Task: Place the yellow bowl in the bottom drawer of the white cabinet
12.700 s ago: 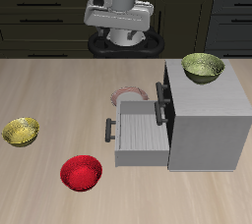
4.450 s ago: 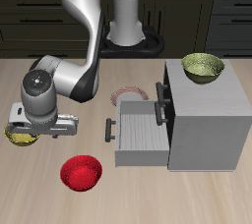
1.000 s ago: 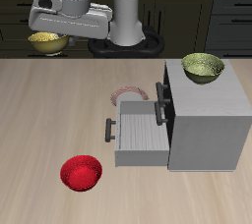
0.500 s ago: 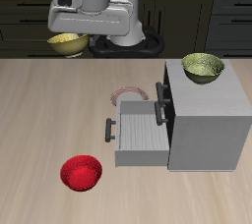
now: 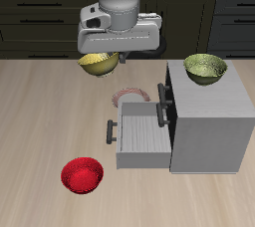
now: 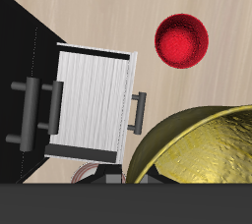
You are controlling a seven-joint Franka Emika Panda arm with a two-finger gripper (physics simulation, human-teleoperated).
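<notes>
The yellow bowl [image 5: 99,64] hangs high above the table, held by my gripper [image 5: 103,56], which is shut on its rim; the fingers are mostly hidden behind the hand. Its speckled golden inside [image 6: 202,153] fills much of the wrist view. The white cabinet [image 5: 208,119] stands on the table, nearer the front than the bowl. Its bottom drawer [image 5: 139,134] is pulled out, an empty tray [image 6: 94,103] with a black bar handle [image 6: 139,111]. The bowl is beside and farther back than the drawer, well above it.
An olive yellow-green bowl [image 5: 205,68] sits on top of the cabinet. A red bowl [image 5: 82,175] lies near the table's front edge, also seen as the red bowl [image 6: 181,41] in the wrist view. A plate with red rings [image 5: 127,98] lies behind the open drawer.
The arm has carried the yellow bowl sideways toward the cabinet and a little lower over the last second. Much earlier the bowl lay on the table.
</notes>
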